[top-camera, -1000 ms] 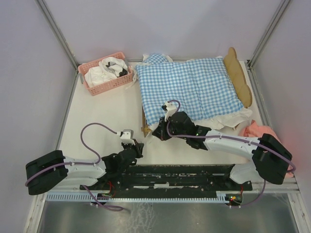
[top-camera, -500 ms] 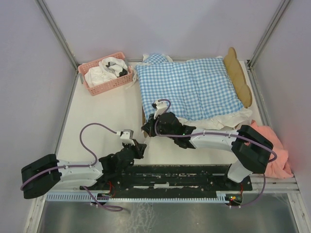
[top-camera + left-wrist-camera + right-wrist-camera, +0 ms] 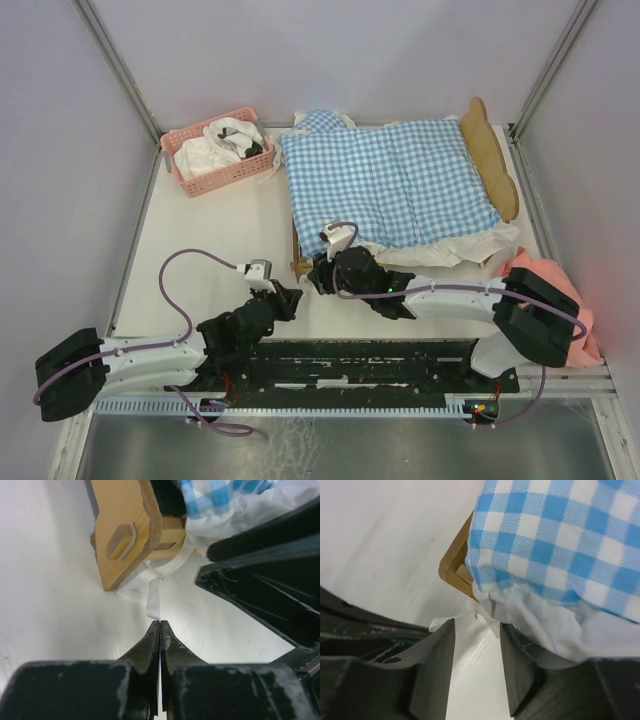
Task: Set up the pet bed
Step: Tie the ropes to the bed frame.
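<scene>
The pet bed [image 3: 497, 170], a light-wood frame with a wavy headboard at the right, lies under blue-white gingham bedding [image 3: 385, 180]. Its near-left corner post [image 3: 122, 530] shows in both wrist views [image 3: 452, 565]. A thin white tie [image 3: 154, 602] runs from that corner straight into my left gripper [image 3: 160, 624], which is shut on its end. Low over the table by the same corner, my right gripper [image 3: 477, 626] is open. Its fingers sit either side of loose white tie ends [image 3: 487, 620] and hold nothing. From above, both grippers [image 3: 286, 300] [image 3: 318, 272] sit close together.
A pink basket [image 3: 215, 150] with white and dark cloth stands at the back left. A pink cloth [image 3: 545, 270] lies at the right by the right arm's elbow. White ruffle [image 3: 460, 248] spills from the bed's near side. The right arm's black body [image 3: 265, 580] crowds the left wrist's view.
My right gripper has turned at the bed's front corner, and has opened. The left gripper stayed shut and hardly moved; its elbow swung left.
</scene>
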`<state>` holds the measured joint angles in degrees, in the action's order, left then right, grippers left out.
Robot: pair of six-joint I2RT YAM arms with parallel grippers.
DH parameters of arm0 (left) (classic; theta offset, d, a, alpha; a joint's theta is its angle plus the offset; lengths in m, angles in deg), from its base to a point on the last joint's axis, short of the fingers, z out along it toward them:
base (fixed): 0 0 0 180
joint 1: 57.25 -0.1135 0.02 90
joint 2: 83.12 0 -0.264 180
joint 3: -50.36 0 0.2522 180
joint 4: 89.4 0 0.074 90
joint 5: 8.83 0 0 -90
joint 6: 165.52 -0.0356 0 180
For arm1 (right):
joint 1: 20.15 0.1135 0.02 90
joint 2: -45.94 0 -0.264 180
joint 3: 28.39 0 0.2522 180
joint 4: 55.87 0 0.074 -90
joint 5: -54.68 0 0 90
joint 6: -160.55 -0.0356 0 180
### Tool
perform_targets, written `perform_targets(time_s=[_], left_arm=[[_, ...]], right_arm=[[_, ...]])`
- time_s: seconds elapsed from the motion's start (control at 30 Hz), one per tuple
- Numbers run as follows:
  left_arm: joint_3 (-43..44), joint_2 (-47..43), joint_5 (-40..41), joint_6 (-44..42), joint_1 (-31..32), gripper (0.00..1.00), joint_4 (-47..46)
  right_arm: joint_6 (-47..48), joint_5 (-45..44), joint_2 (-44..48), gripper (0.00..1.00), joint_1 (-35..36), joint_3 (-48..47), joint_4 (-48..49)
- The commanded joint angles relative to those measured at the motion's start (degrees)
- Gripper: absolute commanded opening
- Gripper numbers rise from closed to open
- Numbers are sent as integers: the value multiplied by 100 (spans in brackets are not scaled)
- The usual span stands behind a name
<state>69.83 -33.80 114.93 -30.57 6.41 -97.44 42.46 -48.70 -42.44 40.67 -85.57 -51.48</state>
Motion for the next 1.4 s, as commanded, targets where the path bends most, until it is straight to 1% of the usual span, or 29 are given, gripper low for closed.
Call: perform_targets(time_s=[0.0,0.1,0.17,0.27,0.3,0.33,0.47,0.5,0.57,0.63,0.7,0.73,0.8,0.9,1.03,1.17,1.27,1.37], left_arm=[[374,-197,-258,-93,-208,3,190],[484,-292,-484,-117,-376,3,334],[525,-369,-672,-118,-516,3,377],[573,-430,-942,-84,-718,3,417],[598,-453,-1046,-79,-794,3,433],[618,-457,-1131,-67,-865,3,465],[776,-526,-1482,-38,-1119,3,623],[819,-549,-1558,-31,-1161,3,663],[905,-599,-1628,-28,-1224,3,713],[948,-648,-1672,-30,-1273,3,755],[974,-680,-1699,0,-1319,3,801],[969,-693,-1732,22,-1349,3,800],[962,-724,-1785,71,-1401,3,800],[949,-757,-1810,130,-1474,3,838],[934,-770,-1827,202,-1567,3,907],[848,-845,-1775,265,-1655,3,970],[780,-926,-1749,321,-1701,3,1001],[764,-972,-1726,311,-1722,3,1076]], right_arm=[[1228,-308,1066,52,3,275,-121],[2080,-136,1672,54,2,486,-340],[2814,284,1937,54,7,493,-574],[4287,1258,2189,54,21,426,-1293],[4970,1497,2253,54,46,399,-1544],[5431,1619,2303,55,93,403,-1717],[7309,1733,2265,57,297,516,-2162],[7659,1658,2174,58,358,537,-2211],[7895,1506,1868,58,409,534,-2086],[7591,1537,1596,56,459,521,-1779],[6826,1494,1355,51,498,638,-1035],[6286,1407,1239,51,501,746,-555],[5306,1012,953,52,509,940,513],[4567,815,400,53,510,1102,1393],[3958,215,-355,53,506,849,1803],[3352,-325,-847,54,504,714,2217],[3133,-606,-1148,55,502,602,2271],[3042,-649,-1369,55,503,544,2333]])
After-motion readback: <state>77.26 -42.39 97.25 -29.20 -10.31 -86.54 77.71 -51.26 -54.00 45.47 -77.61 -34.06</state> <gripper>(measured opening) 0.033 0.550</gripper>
